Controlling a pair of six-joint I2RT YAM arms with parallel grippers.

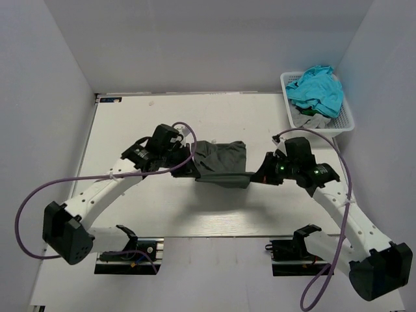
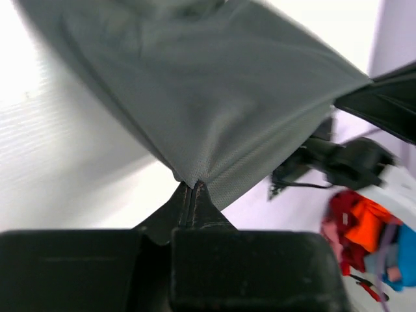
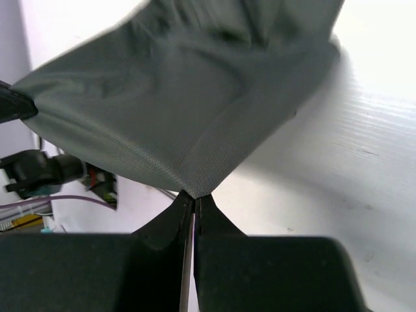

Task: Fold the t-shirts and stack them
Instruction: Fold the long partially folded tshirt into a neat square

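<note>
I have the dark grey t-shirt [image 1: 221, 162] strung between both arms over the middle of the surface [image 1: 227, 117], a little nearer the near edge than the far one. The left jaws are clenched on one bunched corner of the cloth. In the left wrist view the two tips sit pressed together with the dark grey t-shirt [image 2: 214, 104] fanning out of them in a taut wedge. The right jaws are clenched the same way on the opposite corner, and the right wrist view shows the fabric [image 3: 188, 97] pinched to a point right at the closed tips.

From the top view the shirt's near edge runs as a sagging line from one grip to the other, and a soft shadow lies on the surface below it, toward the near edge, so that part is lifted clear. The far part is crumpled and folded over itself; whether it touches the surface I cannot tell.

The other shirts are well apart from this one, in the white lattice basket [image 1: 285, 97] at the far right corner of the surface. The turquoise t-shirt [image 1: 316, 90] is heaped on top, and the pale grey t-shirt [image 1: 311, 119] shows under it at the basket's near end.
</note>
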